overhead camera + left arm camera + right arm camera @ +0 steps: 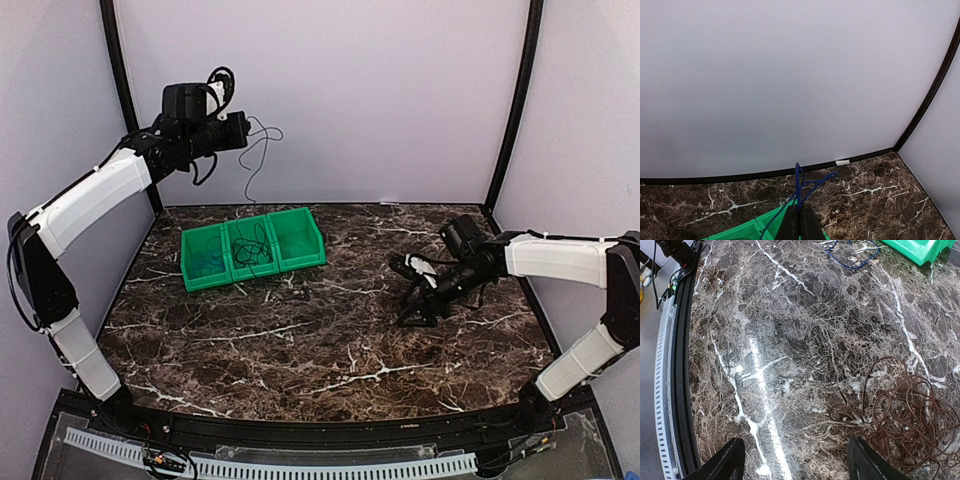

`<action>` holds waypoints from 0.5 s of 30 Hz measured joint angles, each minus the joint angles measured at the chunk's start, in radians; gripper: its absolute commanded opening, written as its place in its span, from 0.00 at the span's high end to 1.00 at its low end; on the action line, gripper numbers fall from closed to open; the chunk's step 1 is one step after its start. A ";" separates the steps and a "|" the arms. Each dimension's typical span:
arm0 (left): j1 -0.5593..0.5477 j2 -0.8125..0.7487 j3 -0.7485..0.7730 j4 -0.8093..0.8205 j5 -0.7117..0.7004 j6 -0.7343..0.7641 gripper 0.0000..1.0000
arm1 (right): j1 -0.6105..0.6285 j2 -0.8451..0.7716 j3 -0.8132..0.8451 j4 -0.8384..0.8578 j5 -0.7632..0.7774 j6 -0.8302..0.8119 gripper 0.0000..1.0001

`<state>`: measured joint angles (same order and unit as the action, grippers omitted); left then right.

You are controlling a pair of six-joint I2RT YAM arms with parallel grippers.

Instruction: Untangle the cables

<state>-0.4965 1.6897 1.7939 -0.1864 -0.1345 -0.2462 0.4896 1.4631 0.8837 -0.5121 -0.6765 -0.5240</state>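
My left gripper (243,130) is raised high near the back wall, shut on a thin blue cable (800,182). That cable (247,190) hangs from it down into the green bin (215,278). In the left wrist view the fingers (800,215) pinch the blue loops above the bin (747,230). A dark tangle (252,250) lies in the bin's middle compartment. My right gripper (408,292) sits low over the table at the right, open (795,462) with nothing between its fingers. A dark brownish cable bunch (910,415) lies on the marble beside its right finger.
The three-compartment bin stands at the back left of the marble table (320,340). A loop of blue cord (852,257) lies on the table by the bin's corner (920,247). Black frame posts (515,100) and pale walls close the back and sides.
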 measured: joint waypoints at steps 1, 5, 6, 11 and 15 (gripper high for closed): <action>0.000 -0.002 -0.030 0.009 -0.005 0.001 1.00 | 0.000 0.000 0.000 0.000 0.000 0.000 0.28; 0.000 0.008 -0.137 0.034 -0.032 0.010 1.00 | 0.000 0.000 0.000 0.000 0.000 -0.002 0.28; 0.000 0.013 -0.161 0.039 -0.042 0.014 1.00 | 0.000 0.000 0.000 0.000 0.001 -0.003 0.28; 0.005 0.037 -0.249 0.062 -0.066 0.018 1.00 | 0.000 0.000 0.000 0.000 0.001 -0.007 0.28; 0.010 0.048 -0.299 0.078 -0.080 0.018 1.00 | 0.000 0.003 0.000 -0.002 0.002 -0.015 0.28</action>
<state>-0.4862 1.7378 1.4944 -0.1081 -0.2142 -0.2287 0.4896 1.4666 0.8837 -0.5137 -0.6750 -0.5388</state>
